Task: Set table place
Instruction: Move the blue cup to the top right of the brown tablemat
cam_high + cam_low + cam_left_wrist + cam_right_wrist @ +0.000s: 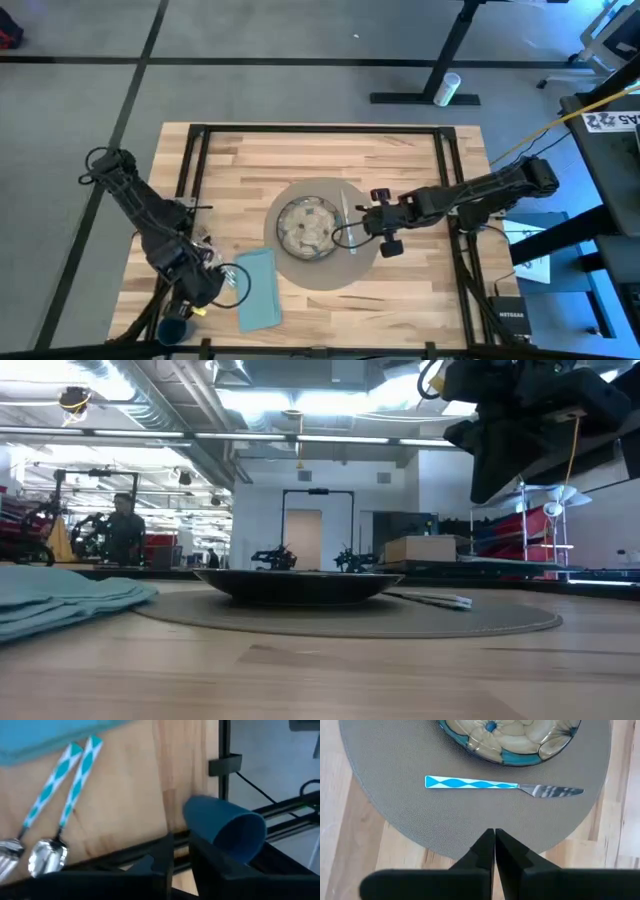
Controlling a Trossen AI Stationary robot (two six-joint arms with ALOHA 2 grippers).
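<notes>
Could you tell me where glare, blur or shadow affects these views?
Low view: ceiling lights glare; right tool is a dark silhouette. Left wrist view: fork, spoon and cup look soft. Right wrist view: knife is crisp, evenly lit.

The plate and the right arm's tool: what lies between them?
The knife, flat on the placemat beside the plate, with bare mat before the shut right tool. The right wrist view shows it best.
</notes>
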